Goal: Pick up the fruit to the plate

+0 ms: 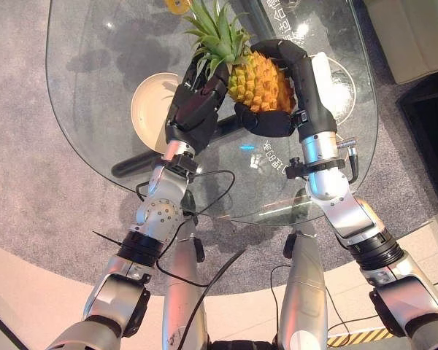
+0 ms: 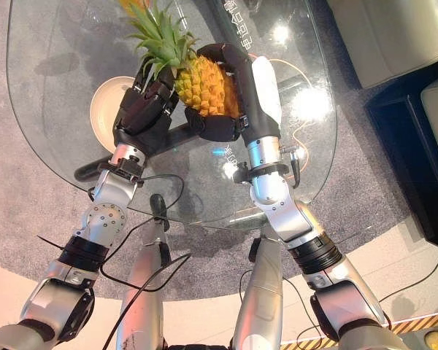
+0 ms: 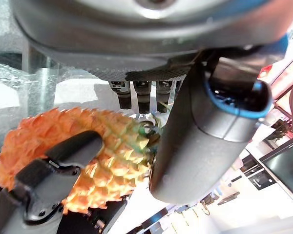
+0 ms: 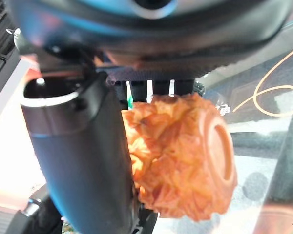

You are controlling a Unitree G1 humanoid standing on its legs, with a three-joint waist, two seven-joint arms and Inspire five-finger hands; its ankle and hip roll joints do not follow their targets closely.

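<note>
A pineapple [image 1: 259,84] with a green leafy crown [image 1: 217,33] is held above the glass table [image 1: 95,44], lying on its side. My right hand [image 1: 306,87] is shut on its orange body [image 4: 185,161], fingers over the top and thumb [image 4: 83,161] below. My left hand [image 1: 193,109] is open at the crown end, with its fingers at the base of the leaves and its thumb [image 3: 205,131] beside the fruit [image 3: 117,165]. A cream plate [image 1: 150,102] lies on the table just left of and beneath my left hand.
A yellow object [image 1: 177,6] sits at the table's far edge. An orange cable loop [image 2: 299,109] shows through the glass at the right. A beige sofa [image 1: 416,36] and dark furniture [image 1: 431,117] stand to the right on grey carpet.
</note>
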